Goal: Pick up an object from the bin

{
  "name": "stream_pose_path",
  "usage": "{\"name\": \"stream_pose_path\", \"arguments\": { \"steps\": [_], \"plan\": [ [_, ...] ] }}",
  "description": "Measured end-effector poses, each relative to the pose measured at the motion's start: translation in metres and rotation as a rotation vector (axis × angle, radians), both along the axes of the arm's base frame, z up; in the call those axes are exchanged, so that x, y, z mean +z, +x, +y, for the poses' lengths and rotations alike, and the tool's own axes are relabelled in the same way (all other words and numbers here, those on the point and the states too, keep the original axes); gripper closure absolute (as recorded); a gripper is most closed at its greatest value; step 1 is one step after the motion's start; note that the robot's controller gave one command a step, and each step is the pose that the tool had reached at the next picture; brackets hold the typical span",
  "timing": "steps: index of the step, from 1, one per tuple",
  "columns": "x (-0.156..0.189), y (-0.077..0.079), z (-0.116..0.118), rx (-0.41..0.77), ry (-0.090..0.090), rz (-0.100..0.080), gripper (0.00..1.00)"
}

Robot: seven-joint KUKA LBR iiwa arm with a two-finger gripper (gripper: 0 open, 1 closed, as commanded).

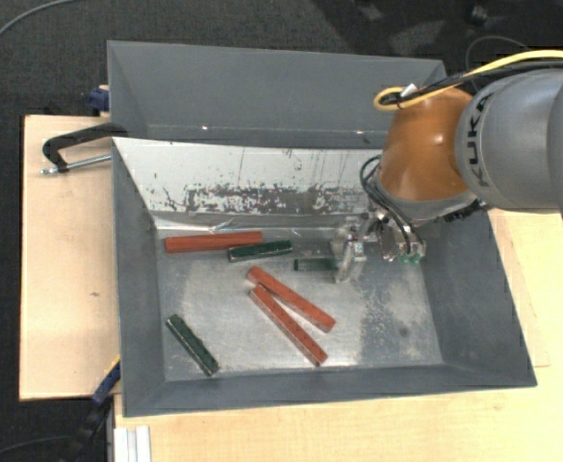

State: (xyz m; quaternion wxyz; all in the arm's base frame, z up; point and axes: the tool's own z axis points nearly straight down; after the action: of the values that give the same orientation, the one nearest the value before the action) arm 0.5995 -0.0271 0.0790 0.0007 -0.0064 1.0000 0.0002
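In the camera view the pincer (350,258) sits low near the back wall of the bin (262,94), just beside a short dark-green bar (312,265). I cannot tell how wide it stands. Nothing looks lifted, so the pick seems not yet done. Flat, hard-edged red bars (293,299) and shorter green bars (191,344) lie on the scuffed grey metal floor.

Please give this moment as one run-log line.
gripper low at bin back right | nearest: short dark bar | grasp: unclear | rest: red bars, green bars
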Motion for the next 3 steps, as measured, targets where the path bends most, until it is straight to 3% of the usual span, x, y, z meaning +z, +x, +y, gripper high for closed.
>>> {"name": "stream_pose_path", "arguments": {
  "steps": [1,2,3],
  "plan": [
    [0.0,0.0,0.0,0.0,0.0,0.0,0.0],
    [0.0,0.0,0.0,0.0,0.0,0.0,1.0],
    [0.103,-0.04,-0.041,-0.001,-0.003,-0.011,1.0]
  ]
}}
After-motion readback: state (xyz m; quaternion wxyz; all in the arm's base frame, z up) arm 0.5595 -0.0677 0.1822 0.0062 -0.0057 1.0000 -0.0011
